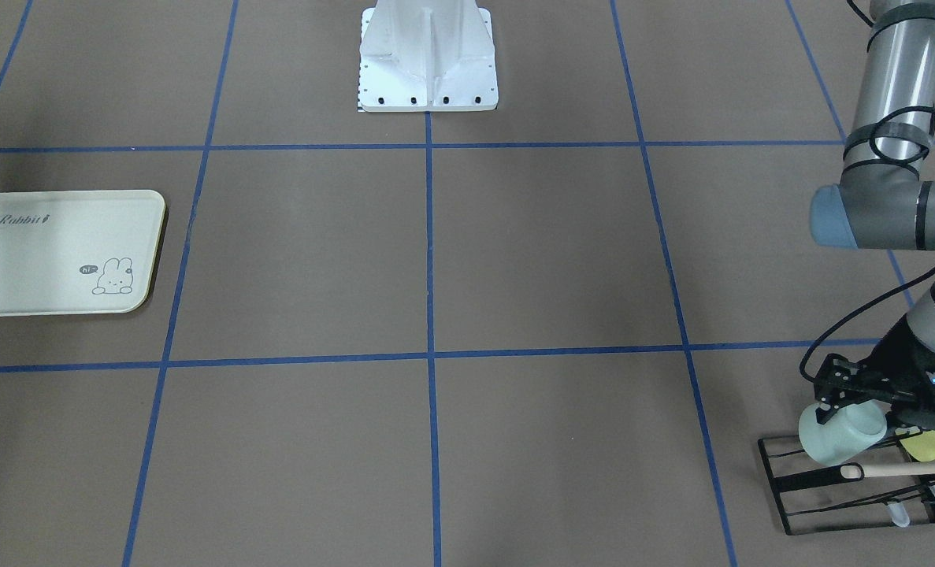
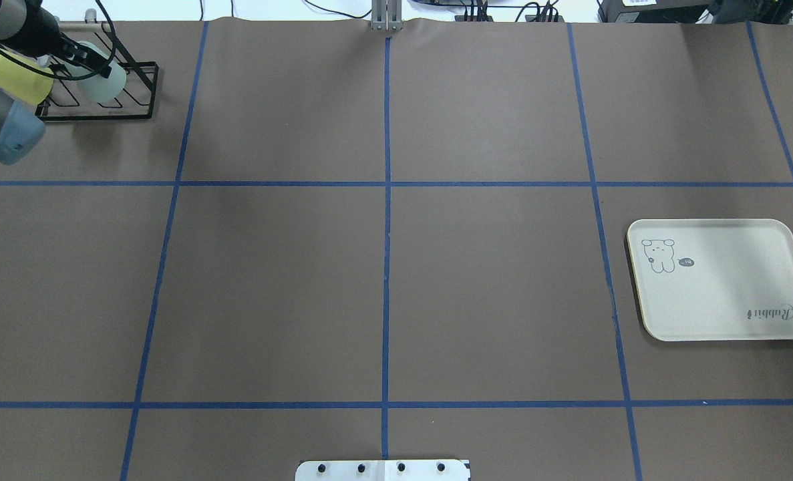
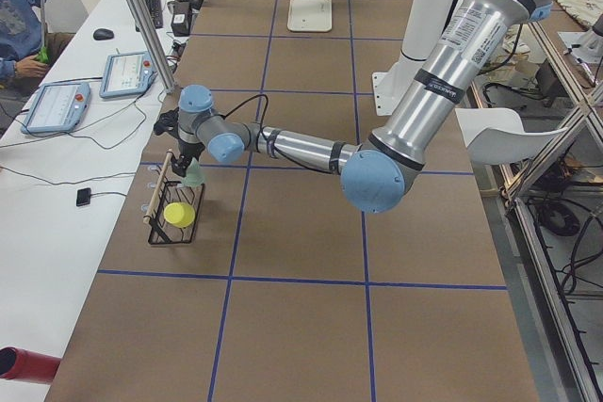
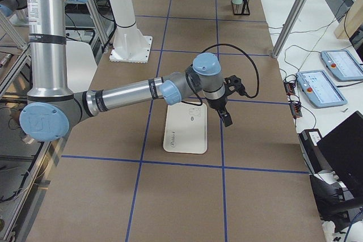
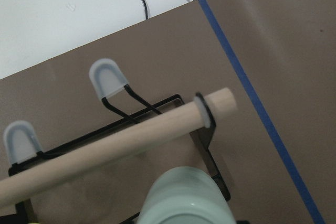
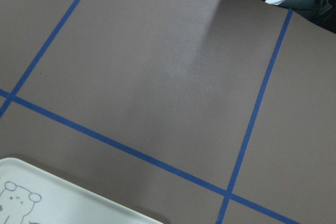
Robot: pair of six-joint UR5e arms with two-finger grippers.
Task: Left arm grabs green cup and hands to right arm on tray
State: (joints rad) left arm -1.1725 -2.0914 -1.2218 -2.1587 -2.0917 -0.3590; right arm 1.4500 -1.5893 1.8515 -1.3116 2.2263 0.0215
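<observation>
- The left gripper [image 1: 851,400] has its jaws closed fairly wide on the green cup [image 1: 840,433], as best I can judge; the fingers are partly hidden behind it.
- The cup hangs tilted just above the black wire rack [image 1: 818,476], close to the rack's wooden bar [image 1: 908,470]. A yellow cup [image 2: 14,75] sits beside it in the rack.
- The tray [image 2: 723,300] lies well apart from the rack, at the opposite end of the table.
- The right gripper [image 4: 225,114] hovers by the tray, far from the rack. Its jaws are wide open.
- Coming away, the cup could catch on the bar or a wire prong, dragging the light rack or knocking the yellow cup.
- Smooth, tapered plastic held at a tilt may slip on the long carry away from the rack.
- If the left gripper lets go before the right one has a grip, the cup drops.
</observation>
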